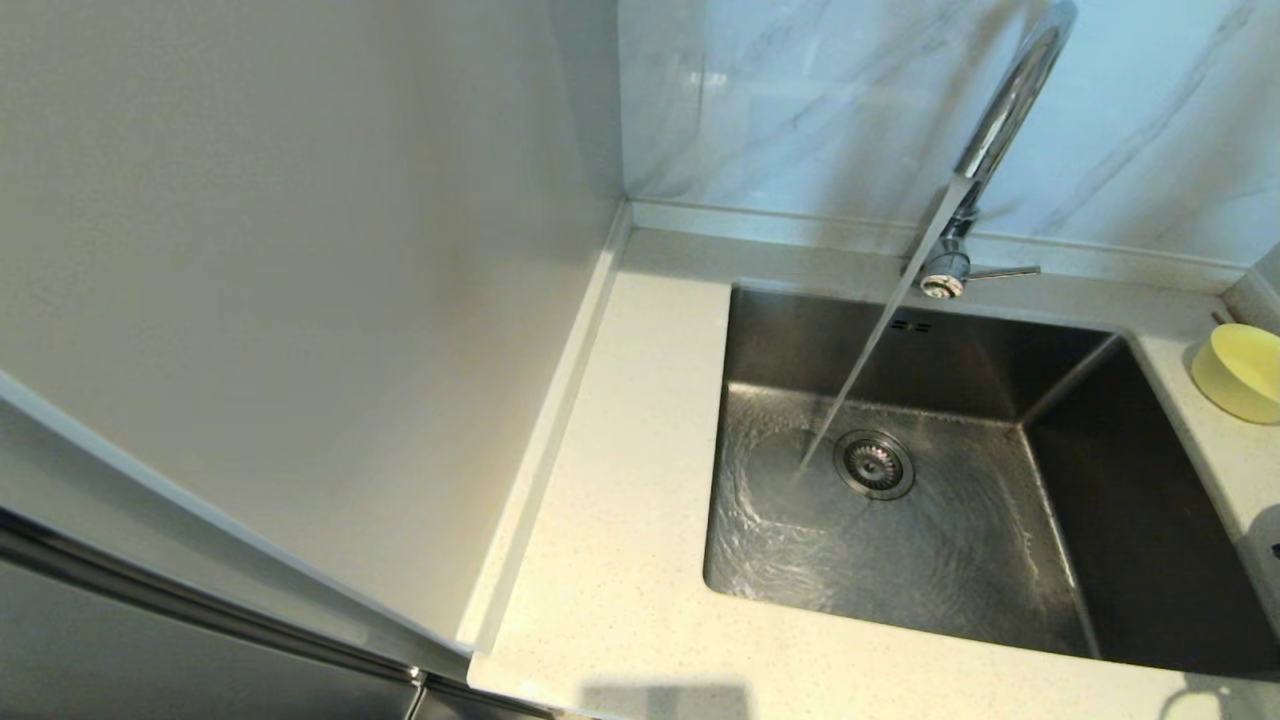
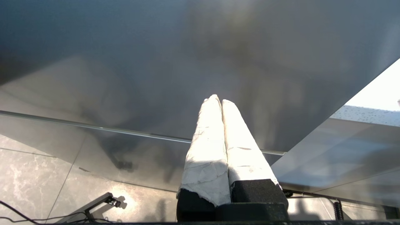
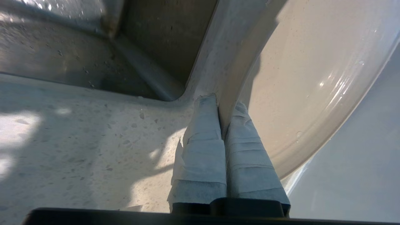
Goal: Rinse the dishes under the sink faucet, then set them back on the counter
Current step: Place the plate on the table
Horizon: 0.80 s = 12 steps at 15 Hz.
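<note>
The right gripper (image 3: 221,109) pinches the rim of the cream-white round glazed dish (image 3: 312,78), lower right over the speckled off-white surface (image 3: 78,140); wet, slippery, breakable. The left gripper (image 2: 218,103) is clenched, empty.

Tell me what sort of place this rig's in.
Most likely a home kitchen: a steel sink set in a speckled stone counter, a chrome faucet running water into it, and a yellow bowl beside the basin.
</note>
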{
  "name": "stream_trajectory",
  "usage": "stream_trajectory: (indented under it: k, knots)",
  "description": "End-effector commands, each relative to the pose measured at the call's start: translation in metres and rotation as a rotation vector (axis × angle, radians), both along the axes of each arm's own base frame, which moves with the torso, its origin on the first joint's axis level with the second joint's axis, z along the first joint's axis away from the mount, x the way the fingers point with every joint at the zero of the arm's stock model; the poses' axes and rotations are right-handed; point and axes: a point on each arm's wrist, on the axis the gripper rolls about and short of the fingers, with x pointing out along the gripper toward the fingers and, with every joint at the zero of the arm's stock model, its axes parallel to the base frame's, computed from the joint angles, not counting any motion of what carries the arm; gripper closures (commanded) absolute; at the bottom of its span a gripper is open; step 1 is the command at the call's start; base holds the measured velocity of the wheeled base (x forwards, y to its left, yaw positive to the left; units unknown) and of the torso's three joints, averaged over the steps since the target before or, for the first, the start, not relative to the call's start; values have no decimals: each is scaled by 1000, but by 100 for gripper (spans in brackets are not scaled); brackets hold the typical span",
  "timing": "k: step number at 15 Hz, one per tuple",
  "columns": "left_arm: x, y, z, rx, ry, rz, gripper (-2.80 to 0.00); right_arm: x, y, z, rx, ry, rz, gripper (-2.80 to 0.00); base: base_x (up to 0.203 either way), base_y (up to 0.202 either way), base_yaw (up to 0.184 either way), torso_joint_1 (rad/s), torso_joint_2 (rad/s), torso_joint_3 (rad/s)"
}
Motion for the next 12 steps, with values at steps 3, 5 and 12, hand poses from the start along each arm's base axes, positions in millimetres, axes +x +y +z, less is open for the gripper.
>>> stream_trajectory:
  k: [3,5,12]
  knots:
    - [0,0,0,0,0,0,0,3,-6,-10,25,48,-19,0,0,0,0,0,0,0]
    - [0,0,0,0,0,0,0,3,-6,-13,31,61,-15,0,0,0,0,0,0,0]
    - [0,0,0,0,0,0,0,3,-6,-12,28,55,-20,-280,0,0,0,0,0,0]
